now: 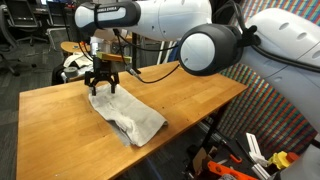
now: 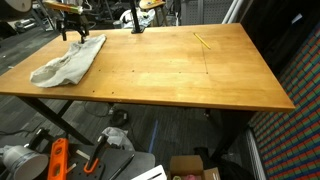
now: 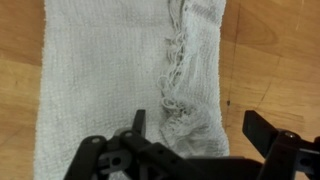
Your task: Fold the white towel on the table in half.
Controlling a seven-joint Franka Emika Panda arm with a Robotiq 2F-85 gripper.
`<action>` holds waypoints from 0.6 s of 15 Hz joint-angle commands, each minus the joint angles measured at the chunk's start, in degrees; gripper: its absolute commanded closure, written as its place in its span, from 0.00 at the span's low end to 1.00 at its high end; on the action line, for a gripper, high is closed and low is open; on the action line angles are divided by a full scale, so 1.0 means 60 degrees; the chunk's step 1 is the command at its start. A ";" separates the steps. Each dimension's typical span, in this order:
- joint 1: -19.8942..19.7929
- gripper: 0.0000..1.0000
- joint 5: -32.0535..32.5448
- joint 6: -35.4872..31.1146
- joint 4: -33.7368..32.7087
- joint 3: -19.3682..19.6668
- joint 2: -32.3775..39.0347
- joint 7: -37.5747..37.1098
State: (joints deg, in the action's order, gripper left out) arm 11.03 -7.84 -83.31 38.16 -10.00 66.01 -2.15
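A white towel (image 1: 128,117) lies rumpled on the wooden table (image 1: 190,100), near its edge. It also shows in an exterior view (image 2: 68,62) and fills the wrist view (image 3: 110,70), with a frayed ridge down its right side. My gripper (image 1: 103,88) hangs just above the towel's far end, fingers pointing down. In the wrist view the gripper (image 3: 195,130) is open, its left finger over the towel and its right finger over bare wood. Nothing is between the fingers but the cloth below.
The table (image 2: 170,60) stretches wide beside the towel, with a thin yellow stick (image 2: 202,41) lying on it. Chairs and clutter stand behind the table. Tools lie on a low grey surface in front, with a box beside it.
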 commanded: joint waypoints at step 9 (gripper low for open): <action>-0.0258 0.00 -0.0519 -0.0349 -0.0687 -0.0826 0.0860 0.1436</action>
State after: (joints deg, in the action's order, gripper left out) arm 9.66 -9.77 -85.59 37.15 -13.59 69.28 4.73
